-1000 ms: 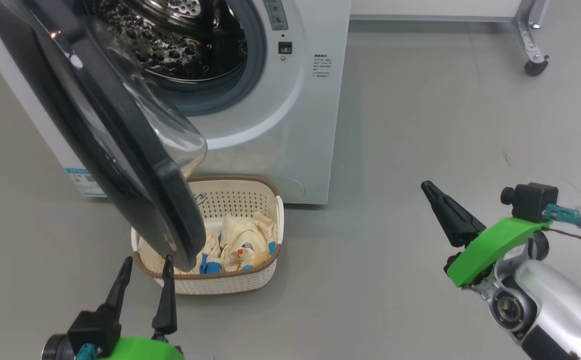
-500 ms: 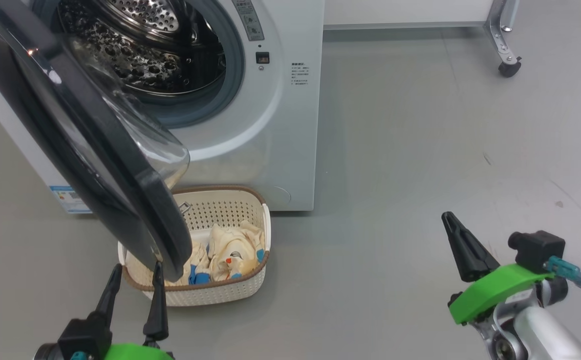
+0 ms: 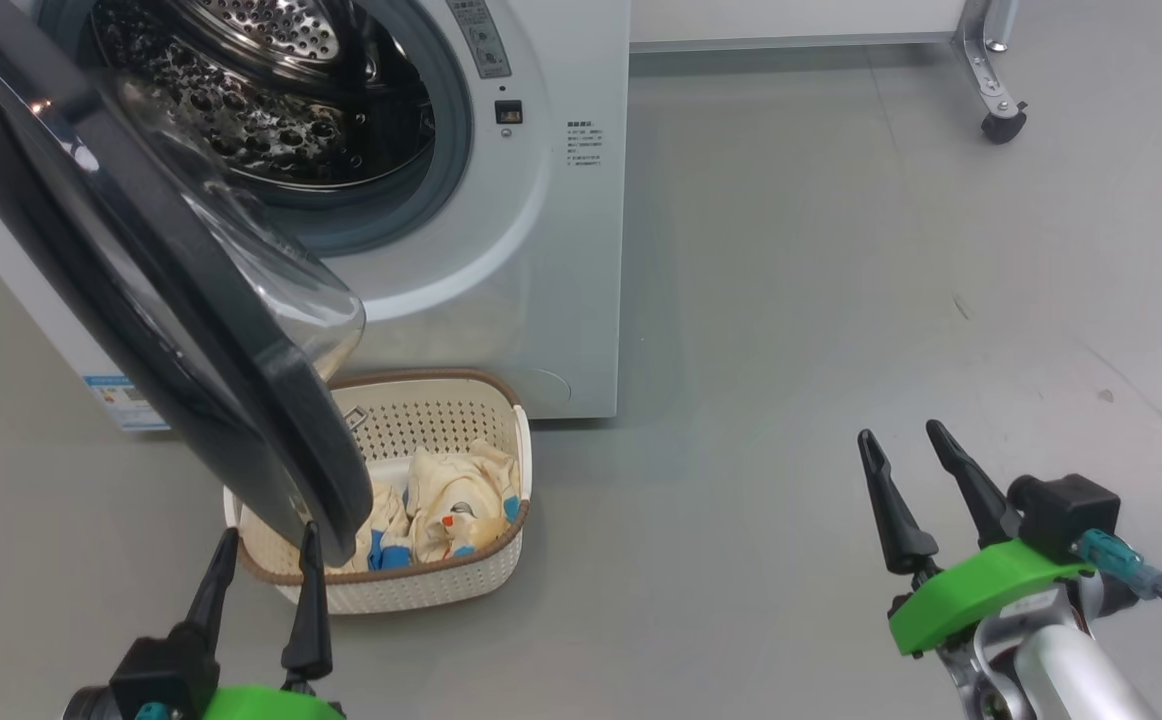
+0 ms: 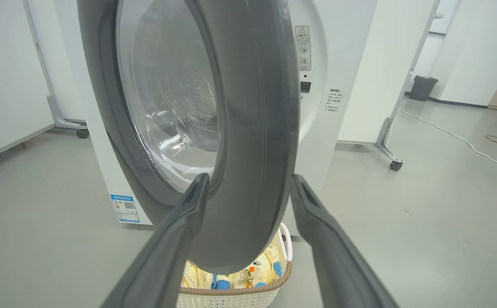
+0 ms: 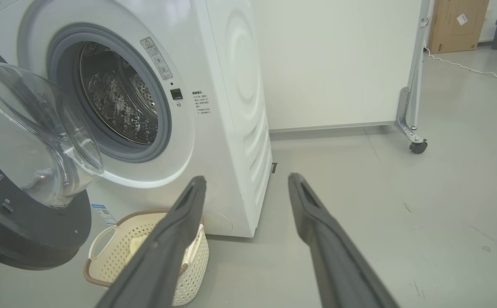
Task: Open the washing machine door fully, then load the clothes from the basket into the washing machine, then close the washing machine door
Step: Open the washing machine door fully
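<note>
The white washing machine [image 3: 541,250] stands at the upper left, its steel drum [image 3: 261,110] exposed. The washing machine door [image 3: 181,330], black-rimmed with a clear dome, hangs partly swung out over the basket [image 3: 401,590]. The clothes [image 3: 456,505], pale yellow with blue cuffs, lie in that cream basket on the floor. My left gripper [image 3: 271,535] is open just below the door's lower rim. In the left wrist view the door rim [image 4: 252,107] lies between the gripper's [image 4: 249,177] spread fingers; contact is unclear. My right gripper [image 3: 899,433] is open and holds nothing, over bare floor well right of the machine.
A white panel on a wheeled metal leg [image 3: 1001,110] stands behind and right of the machine. A white cable [image 4: 445,132] runs along the floor, with a dark bin [image 4: 423,87] and a cardboard box [image 5: 458,25] farther off. Grey floor stretches to the right.
My right gripper's fingers have spread from shut to open and its wrist has turned. The head camera has shifted, sliding the machine and basket leftward in view. The left gripper stays open.
</note>
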You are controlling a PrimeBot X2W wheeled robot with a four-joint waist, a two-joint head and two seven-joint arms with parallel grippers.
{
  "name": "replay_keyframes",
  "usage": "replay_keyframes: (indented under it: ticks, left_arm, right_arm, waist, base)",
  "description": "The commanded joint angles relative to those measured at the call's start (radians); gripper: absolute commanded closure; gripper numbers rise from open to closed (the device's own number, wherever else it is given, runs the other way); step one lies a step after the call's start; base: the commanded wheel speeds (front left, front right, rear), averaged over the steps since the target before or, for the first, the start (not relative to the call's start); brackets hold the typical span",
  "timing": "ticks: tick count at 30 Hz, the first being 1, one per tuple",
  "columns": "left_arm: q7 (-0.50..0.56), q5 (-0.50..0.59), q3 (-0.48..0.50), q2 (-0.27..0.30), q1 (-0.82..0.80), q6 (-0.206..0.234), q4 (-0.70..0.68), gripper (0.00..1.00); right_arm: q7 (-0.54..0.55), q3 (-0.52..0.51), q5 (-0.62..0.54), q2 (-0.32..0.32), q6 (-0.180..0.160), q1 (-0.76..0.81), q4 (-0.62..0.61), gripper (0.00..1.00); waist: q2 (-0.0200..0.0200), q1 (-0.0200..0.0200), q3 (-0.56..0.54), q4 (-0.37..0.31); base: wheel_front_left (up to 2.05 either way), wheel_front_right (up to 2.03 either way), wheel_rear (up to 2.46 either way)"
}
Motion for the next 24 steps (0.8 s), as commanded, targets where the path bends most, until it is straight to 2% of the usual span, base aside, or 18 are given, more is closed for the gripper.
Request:
replay_keyframes:
  ticks: [1, 24]
  left_arm:
    - [-0.007, 0.003, 0.037, 0.014, -0.032, 0.007, -0.036, 0.00]
    - [-0.007, 0.005, 0.039, 0.014, -0.031, 0.004, -0.032, 0.00]
  right_arm:
    - [-0.010, 0.010, -0.010, 0.002, -0.003, -0.020, -0.035, 0.00]
    - [-0.010, 0.003, -0.045, 0.017, -0.003, -0.015, -0.044, 0.00]
  waist:
    - [0.0000, 0.0000, 0.000, -0.001]
    - [0.0000, 0.0000, 0.006, -0.002]
  base:
    - [0.00, 0.00, 0.00]
    - [0.00, 0.00, 0.00]
